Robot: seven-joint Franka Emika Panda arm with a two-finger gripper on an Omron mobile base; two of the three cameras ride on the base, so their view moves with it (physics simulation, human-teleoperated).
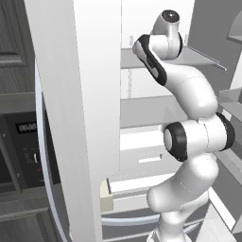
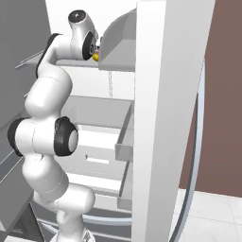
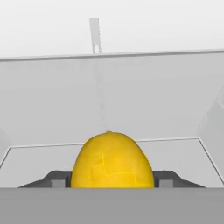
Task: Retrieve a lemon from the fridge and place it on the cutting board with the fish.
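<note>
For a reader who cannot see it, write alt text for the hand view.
A yellow lemon sits close up between the jaws of the gripper, on a pale fridge shelf. Behind it rises the white back wall of the fridge.

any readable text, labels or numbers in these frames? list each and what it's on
Only one thing legible.
Microwave: a small lit display at the top of its dark control panel shows 00:00.
Fridge, shelves, lemon: no text, labels or brand marks visible.
</note>
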